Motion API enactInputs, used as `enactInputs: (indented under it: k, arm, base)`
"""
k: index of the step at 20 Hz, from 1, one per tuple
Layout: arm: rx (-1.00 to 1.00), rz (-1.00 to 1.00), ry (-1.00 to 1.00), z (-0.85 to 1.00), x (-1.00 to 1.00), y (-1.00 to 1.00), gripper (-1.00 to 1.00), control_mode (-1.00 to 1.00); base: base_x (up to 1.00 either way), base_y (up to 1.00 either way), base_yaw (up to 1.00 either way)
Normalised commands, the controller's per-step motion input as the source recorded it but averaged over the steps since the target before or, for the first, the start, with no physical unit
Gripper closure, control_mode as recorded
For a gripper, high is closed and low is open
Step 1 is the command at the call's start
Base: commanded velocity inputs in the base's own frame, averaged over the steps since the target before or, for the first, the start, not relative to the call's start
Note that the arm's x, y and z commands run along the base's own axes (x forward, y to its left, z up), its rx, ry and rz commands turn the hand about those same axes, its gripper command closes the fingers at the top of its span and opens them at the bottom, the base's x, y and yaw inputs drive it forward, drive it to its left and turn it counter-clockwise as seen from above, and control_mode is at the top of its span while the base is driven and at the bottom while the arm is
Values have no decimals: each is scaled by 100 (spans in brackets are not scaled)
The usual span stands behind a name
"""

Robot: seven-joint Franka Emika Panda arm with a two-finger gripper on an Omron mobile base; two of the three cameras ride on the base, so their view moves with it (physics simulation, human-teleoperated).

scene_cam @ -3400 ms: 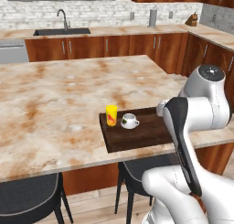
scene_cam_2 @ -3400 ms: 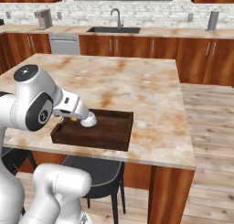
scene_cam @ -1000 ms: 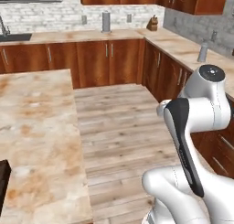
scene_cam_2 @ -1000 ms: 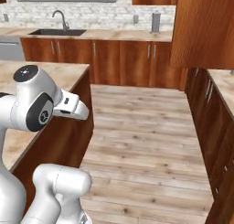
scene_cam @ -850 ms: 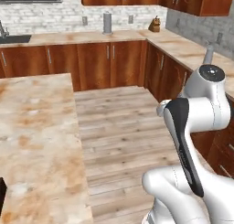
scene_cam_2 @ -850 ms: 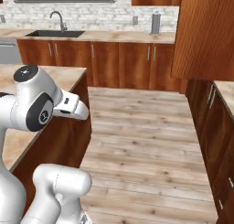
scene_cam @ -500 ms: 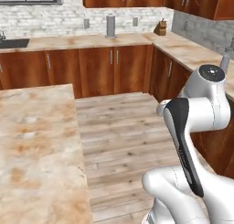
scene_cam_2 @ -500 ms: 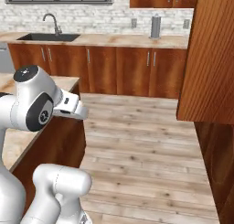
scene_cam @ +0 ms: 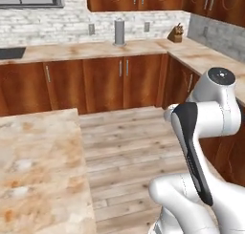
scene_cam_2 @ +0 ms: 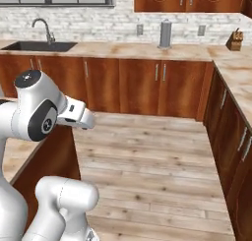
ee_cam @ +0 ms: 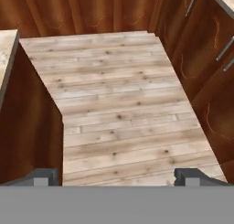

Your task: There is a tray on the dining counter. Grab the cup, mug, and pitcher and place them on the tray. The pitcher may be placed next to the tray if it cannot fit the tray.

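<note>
Paper towel holder: grey, upright on far back counter point(scene_cam: 143, 47) by brick wall, well apart from gripper point(ee_cam: 117, 176). Gripper: jaws spread wide, empty, over plank floor point(ee_cam: 119, 109). Arm point(scene_cam_2: 39, 112): folded close to base, hand angled down and forward. Dining counter point(scene_cam: 38, 171): corner beside arm.

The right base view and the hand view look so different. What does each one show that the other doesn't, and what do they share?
The right base view alone takes in the far counter with the grey paper towel holder, the sink and faucet, and a knife block. The hand view alone shows the hand itself, its two dark fingertips spread wide apart with nothing between them. Both show the plank floor and the wooden cabinet doors.
</note>
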Motion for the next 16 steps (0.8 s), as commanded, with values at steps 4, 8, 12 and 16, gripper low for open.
enactInputs:
  k: [4, 8, 12, 16]
  arm:
    - [0, 0, 0, 0, 0, 0, -100, 100]
    - [0, 0, 0, 0, 0, 0, -100, 100]
    - [0, 0, 0, 0, 0, 0, -100, 100]
    - [0, 0, 0, 0, 0, 0, -100, 100]
  base:
    - [74, -19, -27]
    - [59, -12, -52]
    - [69, -1, -61]
    - [74, 0, -61]
